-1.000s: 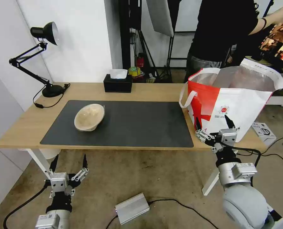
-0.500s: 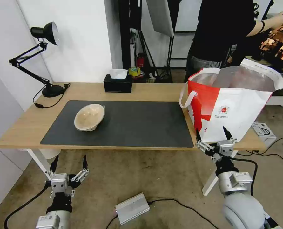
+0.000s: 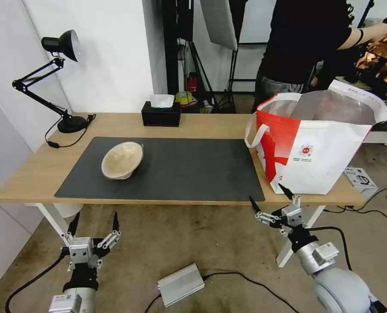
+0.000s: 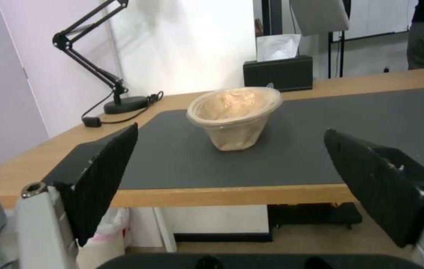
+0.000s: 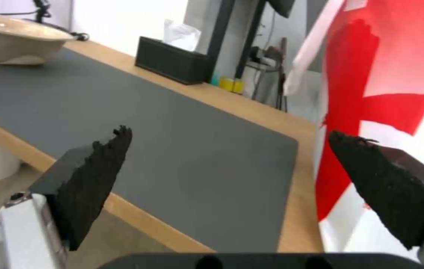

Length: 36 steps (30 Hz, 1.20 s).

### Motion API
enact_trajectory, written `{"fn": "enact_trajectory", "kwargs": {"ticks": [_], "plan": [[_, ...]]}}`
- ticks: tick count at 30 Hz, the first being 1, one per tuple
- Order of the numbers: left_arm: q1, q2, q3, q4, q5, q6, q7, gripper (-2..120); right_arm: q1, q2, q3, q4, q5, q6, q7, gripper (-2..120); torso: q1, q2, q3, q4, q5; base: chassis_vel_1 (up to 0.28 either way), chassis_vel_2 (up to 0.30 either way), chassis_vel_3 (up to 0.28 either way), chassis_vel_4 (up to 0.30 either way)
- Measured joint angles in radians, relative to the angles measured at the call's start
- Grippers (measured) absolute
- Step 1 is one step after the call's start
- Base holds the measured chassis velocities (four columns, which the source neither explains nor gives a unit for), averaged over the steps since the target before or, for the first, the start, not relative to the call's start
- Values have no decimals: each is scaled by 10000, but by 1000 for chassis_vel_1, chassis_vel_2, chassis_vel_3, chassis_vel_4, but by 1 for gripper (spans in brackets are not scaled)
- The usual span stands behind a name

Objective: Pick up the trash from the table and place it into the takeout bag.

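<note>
The right gripper (image 3: 268, 201) hangs at the front edge of the table (image 3: 37, 169), just short of the takeout bag (image 3: 328, 152), jaws spread wide and empty. The left gripper (image 3: 94, 222), equally wide and empty, waits in front of the table near the mat's near left corner. One item remains: the beige pulp bowl (image 3: 121, 159), a matte moulded-fibre cone tipped on the dark grey mat (image 3: 193, 174). Retrieval is judged the current step; its thin, crushable rim calls for light pressure.

White wall (image 3: 110, 56) behind; black desk lamp (image 3: 61, 43) at left; brownish floor (image 3: 193, 243) with silver box (image 3: 181, 284) and cables.
</note>
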Motion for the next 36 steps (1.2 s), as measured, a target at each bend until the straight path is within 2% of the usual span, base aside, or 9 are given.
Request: {"fn": "enact_trajectory", "kwargs": {"ticks": [7,15,36], "plan": [[-9,-9,14,-31,0,0,-3,100,-65,131,163,121,76,-289,-172,100,0,0,1,0,0,0,0,0,0],[-10,18,35,-44,-1,17,-4,100,-338,817,622,492,21,-731,342,100,0,0,0,-1,0,0,0,0,0],[-4,27,79,-19,13,47,5,100,-951,2159,1192,746,-314,-901,1201,100,0,1,-1,-1,-1,0,0,0,0]]}}
